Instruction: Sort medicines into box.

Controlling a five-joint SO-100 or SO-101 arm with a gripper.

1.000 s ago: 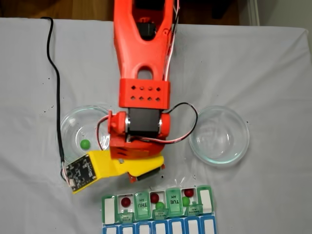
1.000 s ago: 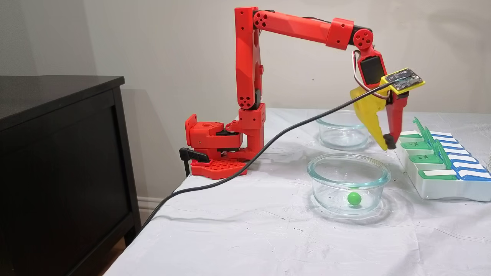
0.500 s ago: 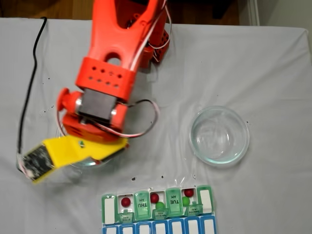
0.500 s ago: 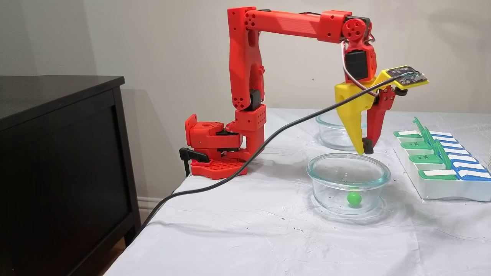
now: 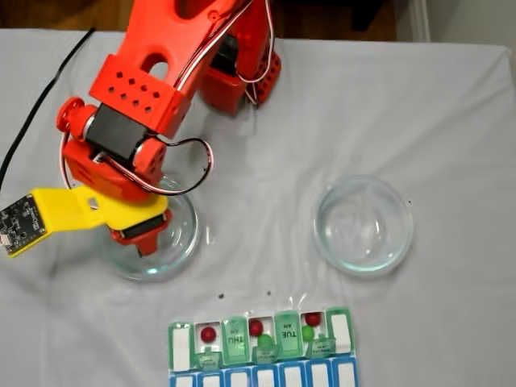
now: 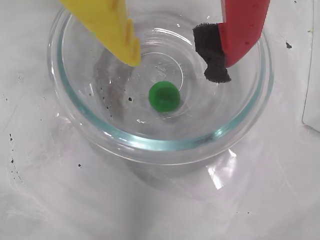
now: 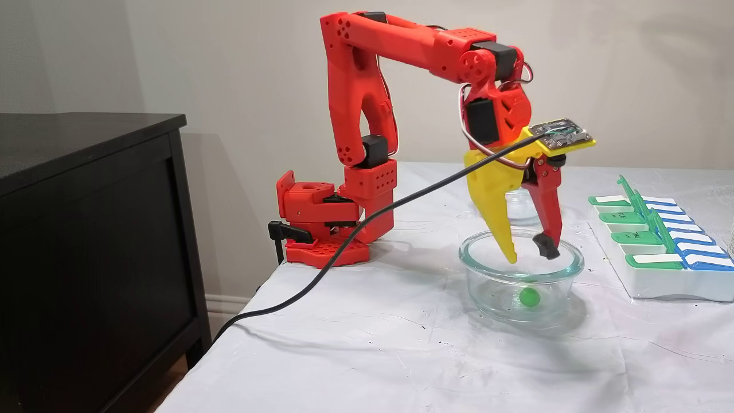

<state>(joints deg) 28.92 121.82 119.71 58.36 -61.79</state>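
My gripper (image 7: 528, 256) hangs open just inside the rim of a round glass dish (image 7: 481, 287), its yellow finger and red black-padded finger apart. In the wrist view the gripper (image 6: 175, 70) straddles empty space above one green medicine ball (image 6: 164, 96) lying on the dish (image 6: 150, 142) floor; the ball (image 7: 529, 296) sits untouched. The box (image 5: 180, 347) lies at the near edge with lids up; three dark red balls (image 5: 209, 333) and two green balls (image 5: 264, 341) rest in its cells. From the side the box (image 7: 659, 281) is right of the dish.
An empty second glass dish (image 5: 318, 222) stands to the right in the top fixed view. A black cable (image 7: 344, 252) trails from the gripper's camera off the table's left edge. The arm base (image 7: 321, 223) and a black cabinet (image 7: 86, 229) are at the left.
The arm swung from beside the box over to the dish with the green ball. The fingers spread from nearly together to open.
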